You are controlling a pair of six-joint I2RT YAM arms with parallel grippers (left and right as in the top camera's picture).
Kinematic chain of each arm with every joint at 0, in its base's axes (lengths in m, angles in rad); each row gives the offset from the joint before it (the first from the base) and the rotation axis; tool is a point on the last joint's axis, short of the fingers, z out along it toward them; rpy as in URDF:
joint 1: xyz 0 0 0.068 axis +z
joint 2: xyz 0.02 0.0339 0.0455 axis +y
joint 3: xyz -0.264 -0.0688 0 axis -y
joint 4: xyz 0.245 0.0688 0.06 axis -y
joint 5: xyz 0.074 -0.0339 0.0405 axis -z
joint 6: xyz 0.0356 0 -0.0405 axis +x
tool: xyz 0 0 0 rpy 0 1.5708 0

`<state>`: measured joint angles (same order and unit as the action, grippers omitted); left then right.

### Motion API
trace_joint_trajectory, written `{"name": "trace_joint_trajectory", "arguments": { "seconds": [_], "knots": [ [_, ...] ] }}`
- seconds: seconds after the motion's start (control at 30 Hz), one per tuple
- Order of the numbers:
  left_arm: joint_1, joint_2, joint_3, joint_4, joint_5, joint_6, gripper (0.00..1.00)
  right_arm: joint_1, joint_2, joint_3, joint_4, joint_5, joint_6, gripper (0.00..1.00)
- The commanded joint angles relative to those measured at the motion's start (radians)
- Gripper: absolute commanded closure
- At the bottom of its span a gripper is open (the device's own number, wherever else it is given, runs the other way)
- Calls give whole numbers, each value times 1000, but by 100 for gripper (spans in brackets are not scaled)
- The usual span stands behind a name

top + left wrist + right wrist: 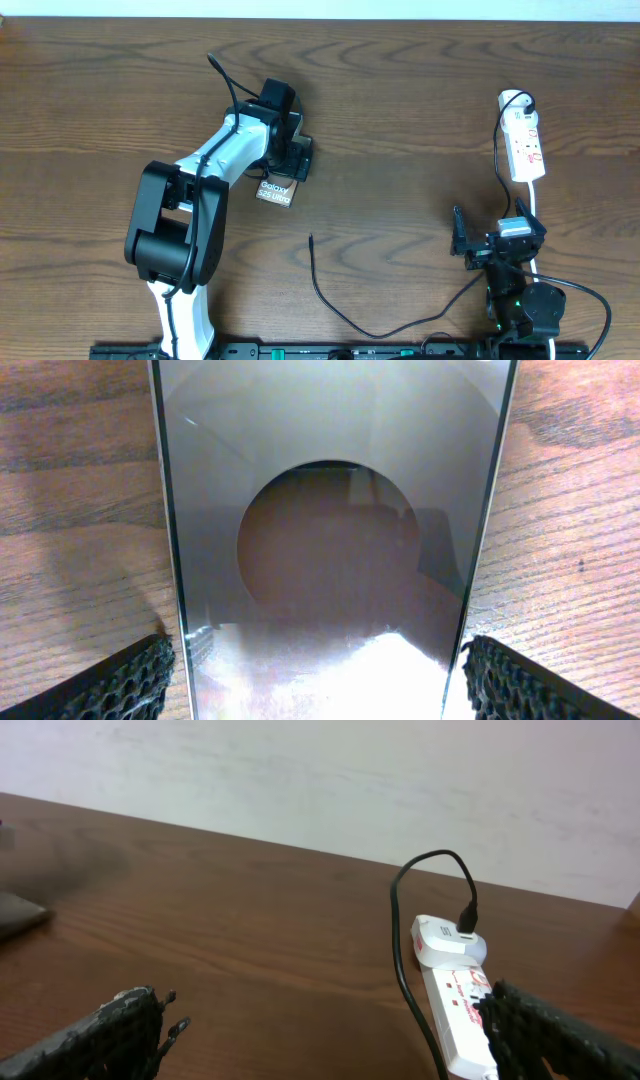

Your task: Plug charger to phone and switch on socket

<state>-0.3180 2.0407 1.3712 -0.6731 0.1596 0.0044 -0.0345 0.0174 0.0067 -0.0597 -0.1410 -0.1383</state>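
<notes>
Left wrist: left gripper (315, 685) w/ mesh-textured pads (130, 680) clamps glossy flat phone (330, 480) (wood table (70, 510)); right gripper (330, 1005) splayed wide.

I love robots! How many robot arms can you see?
2. The left arm reaches over the phone on the left; the right arm is held up at the front right, near the power strip.

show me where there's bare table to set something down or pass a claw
Widest bare table: the middle, between the phone and the power strip, beyond the black cable. The far-left side beyond the left arm is bare too. Crowded: the right edge, where power strip and right claw sit close, and around the left claw.
</notes>
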Motion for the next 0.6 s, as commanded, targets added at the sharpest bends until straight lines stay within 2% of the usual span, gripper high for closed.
{"name": "trace_joint_trajectory", "arguments": {
  "seconds": [0.0, 0.2, 0.3, 0.57],
  "knots": [
    [-2, 58, -30, -19, 68, -1, 8, 4, -4, -1, -4, 0, 11, 1],
    [-2, 58, -48, -17, 68, 15, 8, 5, -4, -1, -4, 0, 11, 1],
    [-2, 58, -48, -10, 64, 22, 12, 4, -4, -1, -4, 0, 11, 1],
    [-2, 58, -73, 9, 64, 22, 12, 5, -4, -1, -4, 0, 11, 1]
  ]
}}
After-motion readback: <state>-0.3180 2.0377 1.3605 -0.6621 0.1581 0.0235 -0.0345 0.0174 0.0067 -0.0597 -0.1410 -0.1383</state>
